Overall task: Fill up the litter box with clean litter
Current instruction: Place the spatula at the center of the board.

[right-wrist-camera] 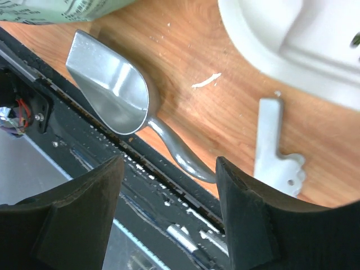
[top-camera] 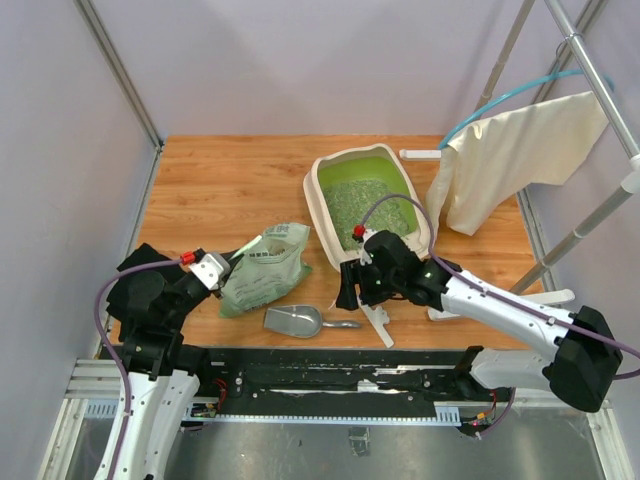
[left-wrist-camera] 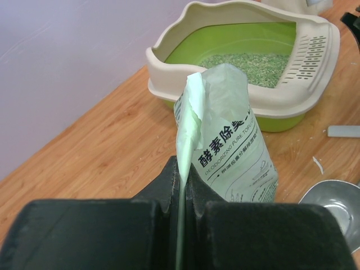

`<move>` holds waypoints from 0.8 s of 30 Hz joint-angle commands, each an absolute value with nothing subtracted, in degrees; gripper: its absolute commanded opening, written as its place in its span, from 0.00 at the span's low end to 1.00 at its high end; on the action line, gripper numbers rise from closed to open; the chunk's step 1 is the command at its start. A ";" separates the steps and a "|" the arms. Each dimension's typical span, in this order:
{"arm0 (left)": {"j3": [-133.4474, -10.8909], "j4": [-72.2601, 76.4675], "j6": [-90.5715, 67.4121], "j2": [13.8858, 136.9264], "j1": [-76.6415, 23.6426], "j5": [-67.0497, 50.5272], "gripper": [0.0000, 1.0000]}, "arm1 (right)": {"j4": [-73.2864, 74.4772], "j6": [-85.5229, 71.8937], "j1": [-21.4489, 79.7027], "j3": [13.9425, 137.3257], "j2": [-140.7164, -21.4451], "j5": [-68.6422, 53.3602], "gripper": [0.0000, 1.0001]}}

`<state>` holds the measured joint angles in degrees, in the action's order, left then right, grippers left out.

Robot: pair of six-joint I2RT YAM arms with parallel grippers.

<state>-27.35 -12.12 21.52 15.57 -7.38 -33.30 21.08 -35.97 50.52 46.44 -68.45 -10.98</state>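
The cream litter box (top-camera: 324, 215) with a green inside stands right of centre and holds a layer of clean litter (top-camera: 365, 205). A light green printed bag (top-camera: 265, 265) lies left of it. My left gripper (top-camera: 225, 268) is shut on the bag's flat edge (left-wrist-camera: 188, 124), and the wrist view looks past the bag to the litter box (left-wrist-camera: 160, 62) and the litter (left-wrist-camera: 247, 61). My right gripper (right-wrist-camera: 169, 163) stands open just off the box's near corner (right-wrist-camera: 292, 34), above the silver scoop (right-wrist-camera: 109, 90). The scoop's handle (right-wrist-camera: 180, 154) shows in the gap beyond its fingers, untouched.
A white plastic piece (right-wrist-camera: 273, 146) lies on the wood beside the scoop handle. A black rail (top-camera: 330, 370) runs along the near edge. A cream cloth (top-camera: 520, 150) hangs from a metal rack at the right, and a white strip (top-camera: 420, 154) lies behind the box.
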 commanded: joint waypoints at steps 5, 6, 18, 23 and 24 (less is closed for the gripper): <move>-29.23 3.65 22.22 15.31 -7.62 -37.45 0.00 | 18.85 -11.73 51.17 54.91 -66.67 -8.39 0.67; -29.19 3.95 22.22 15.54 -7.64 -38.20 0.00 | 16.65 -5.53 51.16 55.01 -66.20 -11.05 0.67; -30.24 7.55 20.92 17.71 -7.61 -48.68 0.01 | 9.91 31.01 44.41 59.93 -70.88 -34.33 0.81; -30.17 10.01 20.12 19.58 -7.57 -51.34 0.01 | 15.14 38.20 42.62 65.44 -77.50 -42.23 0.90; -30.01 10.84 19.72 20.05 -7.58 -52.09 0.00 | 14.65 38.69 42.44 65.85 -78.77 -42.41 0.90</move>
